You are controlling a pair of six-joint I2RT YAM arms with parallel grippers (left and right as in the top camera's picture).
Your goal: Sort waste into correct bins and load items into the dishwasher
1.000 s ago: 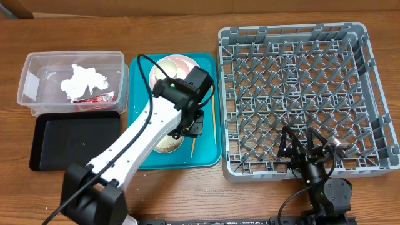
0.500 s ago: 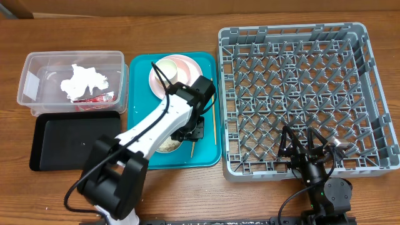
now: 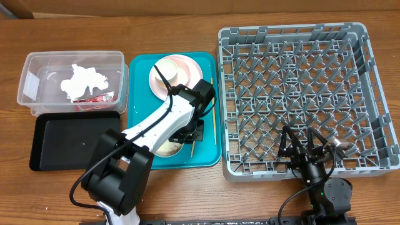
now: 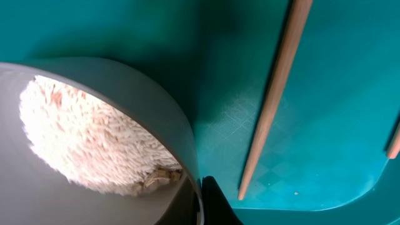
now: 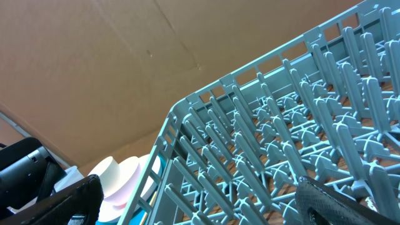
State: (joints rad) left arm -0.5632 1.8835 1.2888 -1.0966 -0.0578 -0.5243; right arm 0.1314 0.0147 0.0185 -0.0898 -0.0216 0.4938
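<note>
A pale grey-green bowl (image 3: 166, 147) holding white rice scraps (image 4: 94, 137) sits at the front of the teal tray (image 3: 140, 164). My left gripper (image 3: 189, 133) is shut on the bowl's right rim (image 4: 182, 136), one black finger (image 4: 217, 203) outside the wall. Two chopsticks (image 3: 213, 119) (image 4: 272, 100) lie on the tray right of the bowl. A cream cup (image 3: 167, 67) stands on the pink plate (image 3: 190, 64) at the tray's back. The grey dish rack (image 3: 300, 94) fills the right side. My right gripper (image 3: 306, 149) hangs open at its front wall, holding nothing.
A clear tub (image 3: 37, 69) at far left holds a crumpled white napkin (image 3: 83, 81) and a red wrapper (image 3: 100, 98). A black tray (image 3: 75, 140) lies in front of it. In the right wrist view the rack's pegs (image 5: 281, 125) fill the lower right of the frame.
The left gripper has closed onto the bowl's rim, and its arm has swung lower over the tray. The right arm has not moved.
</note>
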